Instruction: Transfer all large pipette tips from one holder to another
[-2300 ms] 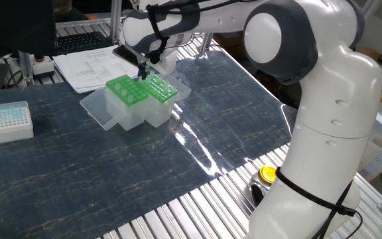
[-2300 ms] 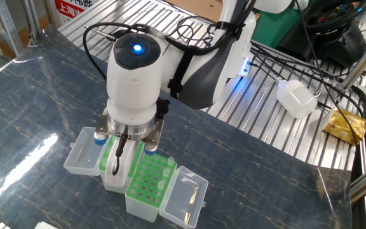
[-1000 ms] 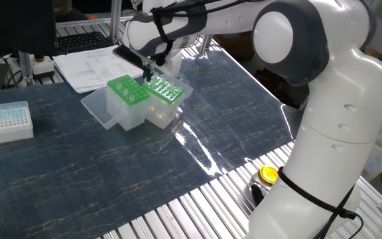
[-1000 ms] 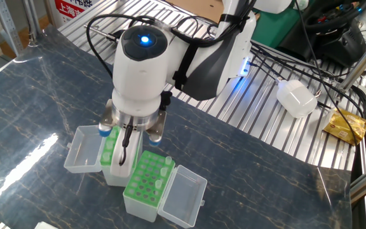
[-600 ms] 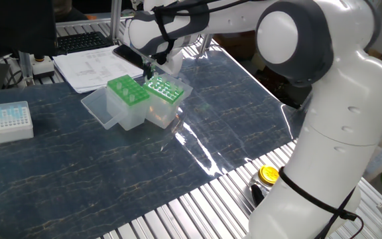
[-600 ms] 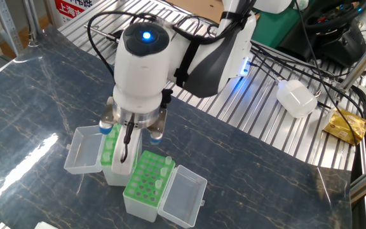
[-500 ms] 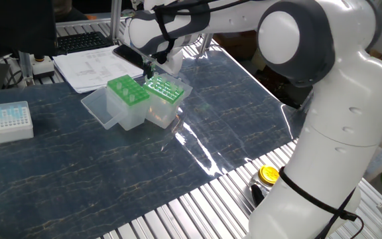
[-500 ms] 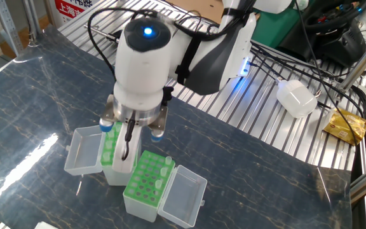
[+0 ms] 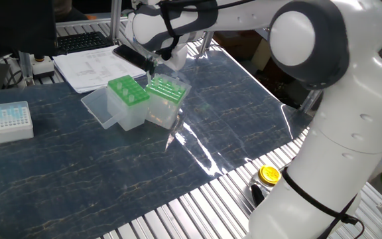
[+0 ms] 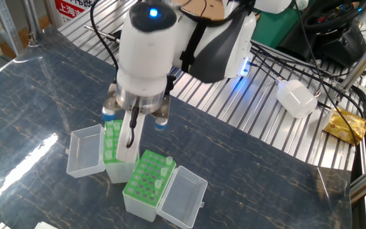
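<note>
The gripper [image 10: 131,141] hung above the two green racks [image 10: 146,177]; whether its fingers pinched a tip could not be told. A few large tips [image 10: 168,163] stood below them. A straight vertical descent, centred on one hole, seemed best.

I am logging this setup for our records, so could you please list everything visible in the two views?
tip holders: two, green racks in clear boxes with lids open, side by side on the mat
large pipette tips: a few, clear, in both racks; number unclear
small white box: one, bluish tips, mat's far end
papers: one stack, white, behind the holders
yellow round object: one, table edge by the robot base
white adapter: one, on the metal slats
mat: one, dark marbled
gripper: one, above the holders, state unclear
</note>
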Tool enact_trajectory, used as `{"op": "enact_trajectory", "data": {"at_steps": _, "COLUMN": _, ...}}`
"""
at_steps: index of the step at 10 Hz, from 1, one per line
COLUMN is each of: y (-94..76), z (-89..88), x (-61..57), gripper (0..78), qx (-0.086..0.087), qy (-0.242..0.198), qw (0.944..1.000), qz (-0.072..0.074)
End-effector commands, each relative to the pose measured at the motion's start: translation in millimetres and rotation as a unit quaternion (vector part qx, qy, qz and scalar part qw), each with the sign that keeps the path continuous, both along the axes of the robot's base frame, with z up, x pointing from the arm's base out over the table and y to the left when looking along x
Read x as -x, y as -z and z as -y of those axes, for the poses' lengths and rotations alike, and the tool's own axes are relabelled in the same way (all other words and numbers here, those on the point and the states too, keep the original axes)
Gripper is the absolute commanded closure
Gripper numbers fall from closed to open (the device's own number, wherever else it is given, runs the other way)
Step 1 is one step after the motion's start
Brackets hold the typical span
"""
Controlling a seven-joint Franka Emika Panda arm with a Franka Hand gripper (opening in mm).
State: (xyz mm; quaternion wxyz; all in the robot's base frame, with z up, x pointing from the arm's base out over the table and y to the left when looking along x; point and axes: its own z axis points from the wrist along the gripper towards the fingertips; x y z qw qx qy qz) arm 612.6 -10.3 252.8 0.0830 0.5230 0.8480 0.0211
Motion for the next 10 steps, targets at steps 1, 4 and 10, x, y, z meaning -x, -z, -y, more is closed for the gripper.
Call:
{"op": "enact_trajectory", "data": {"at_steps": 1, "y": -30.5, "z": -4.0, "x": 1.7, "gripper": 76.4, "qx": -0.013, "qy": -0.001, "qw": 0.9998, "qz": 0.016}}
{"op": "enact_trajectory", "data": {"at_steps": 4, "y": -46.0, "z": -3.4, "x": -1.2, "gripper": 76.4, "qx": -0.027, "qy": -0.02, "qw": 0.9989, "qz": 0.032}}
{"op": "enact_trajectory", "data": {"at_steps": 10, "y": -59.9, "z": -1.3, "x": 5.1, "gripper": 76.4, "qx": -0.034, "qy": -0.047, "qw": 0.9975, "qz": 0.039}}
